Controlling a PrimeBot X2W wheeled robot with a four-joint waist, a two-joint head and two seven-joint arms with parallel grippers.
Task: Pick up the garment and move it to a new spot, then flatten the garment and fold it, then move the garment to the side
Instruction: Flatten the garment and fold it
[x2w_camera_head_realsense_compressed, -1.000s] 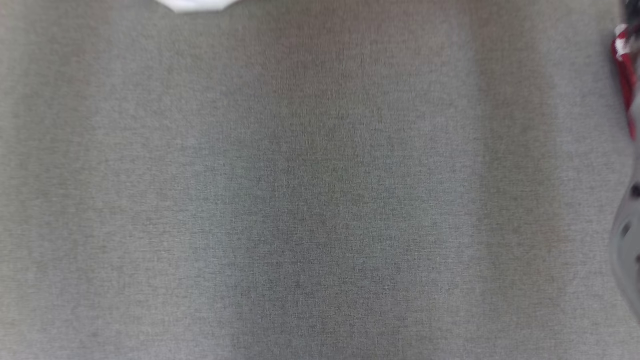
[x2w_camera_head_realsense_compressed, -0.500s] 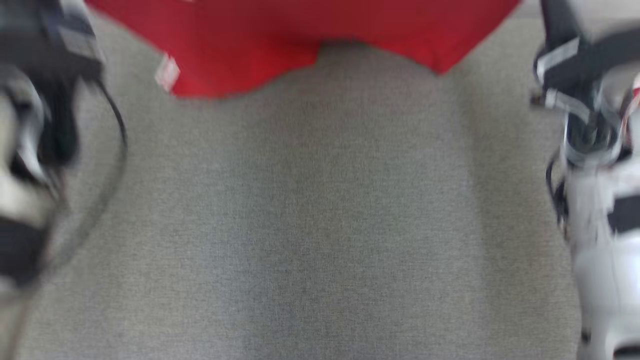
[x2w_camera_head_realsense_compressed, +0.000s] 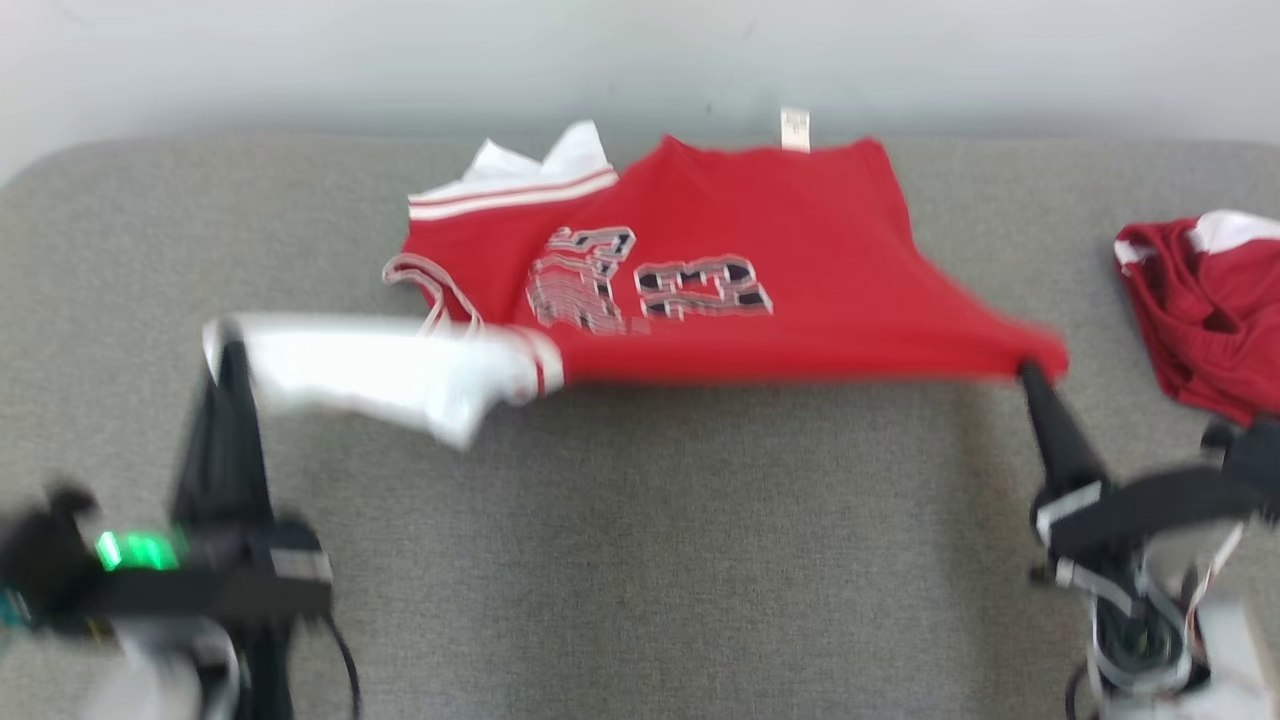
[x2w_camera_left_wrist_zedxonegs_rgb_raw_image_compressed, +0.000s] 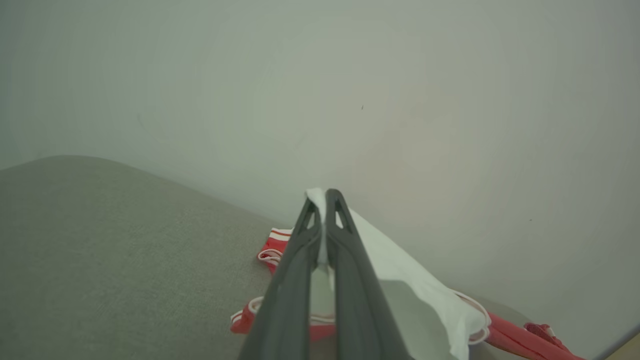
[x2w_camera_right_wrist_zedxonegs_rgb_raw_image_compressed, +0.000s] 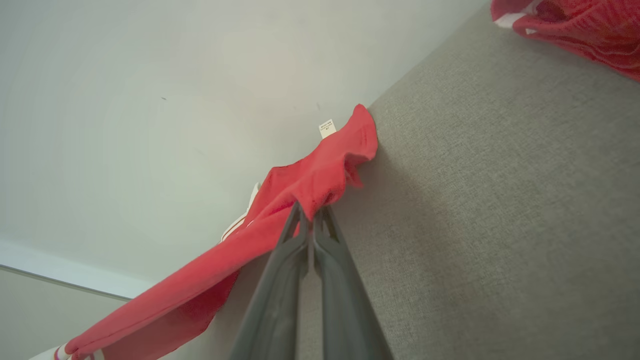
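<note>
While both fingers (x2w_camera_head_realsense_compressed: 228, 420) pinch it, garment (x2w_camera_head_realsense_compressed: 790, 270) hangs stretched

The head camera tipped up. A second before, it saw grey table (x2w_camera_head_realsense_compressed: 640, 560) with bits of white and red at the edges. Then a red edge came in at the top. By now the whole shirt (x2w_camera_head_realsense_compressed: 760, 290) showed, stretched between the left gripper (x2w_camera_head_realsense_compressed: 224, 345) and the right gripper (x2w_camera_head_realsense_compressed: 1030, 374), each pinched on it. The wall (x2w_camera_head_realsense_compressed: 640, 60) and another red cloth (x2w_camera_head_realsense_compressed: 1210, 310) came into view too.
</note>
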